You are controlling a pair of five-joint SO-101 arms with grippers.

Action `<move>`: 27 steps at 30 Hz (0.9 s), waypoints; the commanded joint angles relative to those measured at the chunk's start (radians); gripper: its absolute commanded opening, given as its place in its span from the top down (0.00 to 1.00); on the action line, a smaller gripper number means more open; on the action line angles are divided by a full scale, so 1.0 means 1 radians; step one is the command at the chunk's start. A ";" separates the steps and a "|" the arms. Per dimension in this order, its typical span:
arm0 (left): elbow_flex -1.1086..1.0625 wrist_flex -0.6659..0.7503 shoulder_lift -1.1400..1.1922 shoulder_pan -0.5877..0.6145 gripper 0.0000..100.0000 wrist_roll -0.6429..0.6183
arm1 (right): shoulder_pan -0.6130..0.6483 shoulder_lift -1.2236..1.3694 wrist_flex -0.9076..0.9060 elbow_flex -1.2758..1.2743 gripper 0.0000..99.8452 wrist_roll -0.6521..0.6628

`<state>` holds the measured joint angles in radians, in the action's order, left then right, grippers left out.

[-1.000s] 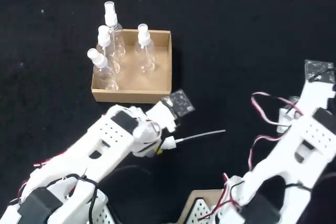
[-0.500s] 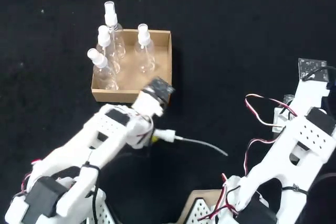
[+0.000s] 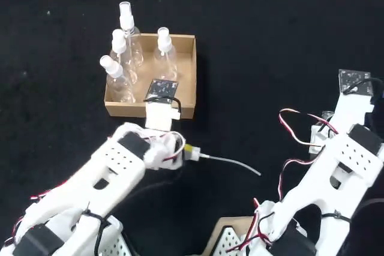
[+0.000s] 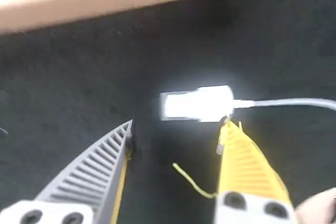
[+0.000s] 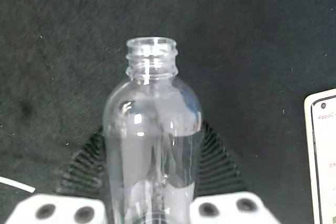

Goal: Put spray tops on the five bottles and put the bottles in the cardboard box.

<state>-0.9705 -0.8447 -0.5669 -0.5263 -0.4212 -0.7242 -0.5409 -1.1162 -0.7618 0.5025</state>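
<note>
Left tool: open, fingers spread wide above the black desk. A loose spray top lies on its side on the desk just ahead of the fingertips, in the gap between them. Its thin dip tube trails away past the yellow finger. Whether that fingertip touches the top cannot be told.

Right tool: closed on a clear bottle, gripped low on the body. The bottle's threaded neck is open and carries no top. A phone lies on the desk beside it.

Cardboard box: sits on the desk just beyond the left tool. Four capped bottles stand upright inside, three along one side and one nearer the middle.
</note>
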 commanded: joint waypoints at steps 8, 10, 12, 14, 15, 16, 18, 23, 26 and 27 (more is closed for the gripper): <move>0.047 0.172 0.167 -0.042 0.71 -0.419 | 0.017 -0.045 0.003 0.005 0.99 0.005; 0.064 0.184 0.212 -0.042 0.71 -0.473 | 0.017 -0.045 0.003 0.005 0.99 0.005; 0.091 0.170 0.245 -0.039 0.71 -0.494 | 0.014 -0.045 0.003 0.005 0.99 0.005; 0.130 0.135 0.275 -0.039 0.71 -0.494 | 0.012 -0.045 0.003 0.005 0.99 0.005; 0.148 0.118 0.288 -0.041 0.71 -0.494 | 0.012 -0.045 0.003 0.005 0.99 0.005; 0.160 0.103 0.299 -0.044 0.71 -0.494 | 0.012 -0.045 0.003 0.005 0.99 0.005; 0.177 0.080 0.322 -0.061 0.71 -0.491 | 0.014 -0.045 0.003 0.005 0.99 0.005; 0.186 0.060 0.377 -0.147 0.71 -0.489 | 0.018 -0.045 0.003 0.005 0.99 0.005; 0.188 0.068 0.393 -0.160 0.71 -0.489 | 0.017 -0.045 0.003 0.005 0.99 0.005; 0.189 0.068 0.394 -0.160 0.71 -0.488 | 0.014 -0.045 0.003 0.005 0.99 0.005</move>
<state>-0.8401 -0.7756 -0.1757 -0.6613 -0.9060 -0.7211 -0.5409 -1.1162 -0.7633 0.5025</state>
